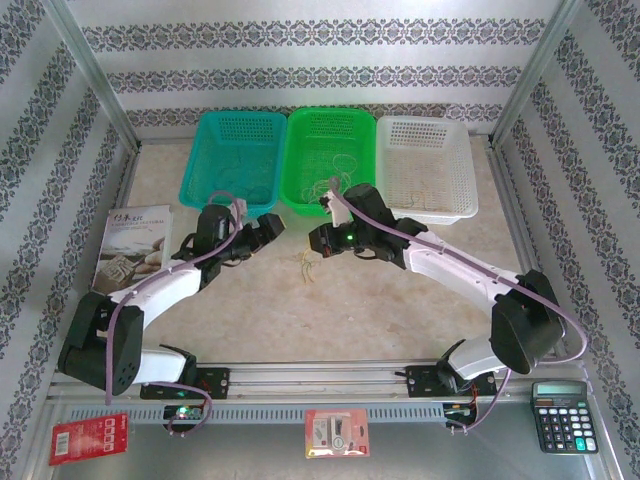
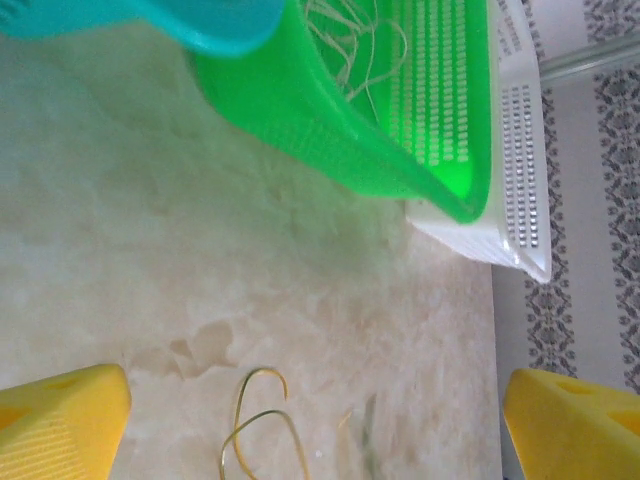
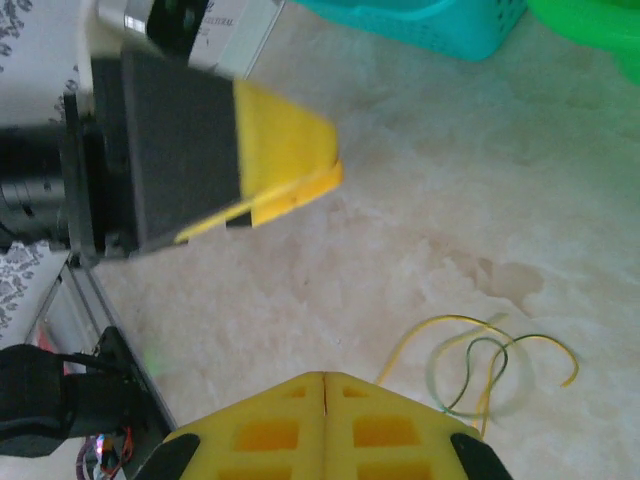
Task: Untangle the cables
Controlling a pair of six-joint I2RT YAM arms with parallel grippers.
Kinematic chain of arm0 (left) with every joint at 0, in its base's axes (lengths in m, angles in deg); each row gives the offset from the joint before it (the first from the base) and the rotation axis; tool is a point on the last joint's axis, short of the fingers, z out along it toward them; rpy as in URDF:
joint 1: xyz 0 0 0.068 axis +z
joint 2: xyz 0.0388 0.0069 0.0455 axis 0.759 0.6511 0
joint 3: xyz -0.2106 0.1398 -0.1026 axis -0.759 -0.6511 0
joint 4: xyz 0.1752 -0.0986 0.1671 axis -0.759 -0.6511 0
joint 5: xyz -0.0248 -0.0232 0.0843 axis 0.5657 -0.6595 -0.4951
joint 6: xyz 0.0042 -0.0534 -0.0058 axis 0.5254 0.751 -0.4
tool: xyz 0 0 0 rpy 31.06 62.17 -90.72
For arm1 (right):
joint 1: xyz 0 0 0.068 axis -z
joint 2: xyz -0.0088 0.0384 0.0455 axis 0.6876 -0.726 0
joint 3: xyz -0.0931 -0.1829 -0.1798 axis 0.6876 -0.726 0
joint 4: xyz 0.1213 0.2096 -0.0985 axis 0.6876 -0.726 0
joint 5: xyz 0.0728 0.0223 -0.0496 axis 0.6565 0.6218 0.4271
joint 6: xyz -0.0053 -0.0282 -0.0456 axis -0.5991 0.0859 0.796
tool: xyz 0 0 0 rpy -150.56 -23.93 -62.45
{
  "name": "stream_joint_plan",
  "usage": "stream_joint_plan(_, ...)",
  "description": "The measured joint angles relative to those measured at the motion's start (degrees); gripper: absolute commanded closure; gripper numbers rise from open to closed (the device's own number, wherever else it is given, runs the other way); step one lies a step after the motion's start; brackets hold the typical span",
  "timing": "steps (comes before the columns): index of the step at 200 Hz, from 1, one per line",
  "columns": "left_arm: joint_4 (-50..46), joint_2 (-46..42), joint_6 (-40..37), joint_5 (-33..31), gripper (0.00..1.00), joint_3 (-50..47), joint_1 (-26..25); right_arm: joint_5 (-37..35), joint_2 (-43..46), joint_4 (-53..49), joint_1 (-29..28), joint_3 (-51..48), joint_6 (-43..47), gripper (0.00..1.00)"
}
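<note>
While overhead the cables [image 1: 305, 263] blur, wrist views show right gripper [image 3: 325, 380] closed beside them, left gripper [image 2: 315, 410] wide apart

Widest open stretch of desk [image 1: 300, 330] is at 6 o'clock, between the left arm [image 1: 160, 290] and right arm [image 1: 450, 265]. At 12 the teal basket [image 1: 235, 155], green basket [image 1: 330, 150] and white basket [image 1: 425, 165] sit wall to wall, no way through. A book [image 1: 135, 245] takes 9. Dead centre is tight: left gripper [image 1: 272, 226] and right gripper [image 1: 318, 240] sit close together right by the loose cables [image 1: 305, 265].
</note>
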Motion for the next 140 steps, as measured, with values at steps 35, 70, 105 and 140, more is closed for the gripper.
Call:
stream_joint_plan(35,4.37,-0.35,-1.38,2.54,0.06,-2.71,-1.7,1.07,0.07,2.23,1.05,-2.08,-1.97,1.0)
stream_joint_plan(70,6.64,-2.19,-6.49,4.68,0.08,-2.82,-4.61,1.73,0.09,4.76,1.79,-2.29,-3.87,1.0)
stream_joint_plan(105,9.86,-4.61,-9.66,5.49,0.09,-6.14,-6.88,1.99,0.09,5.51,1.79,-2.29,-4.74,1.0)
stream_joint_plan(140,9.88,-6.25,-11.98,5.46,0.09,-7.13,-8.5,2.08,0.09,5.51,1.77,-2.27,-5.97,1.0)
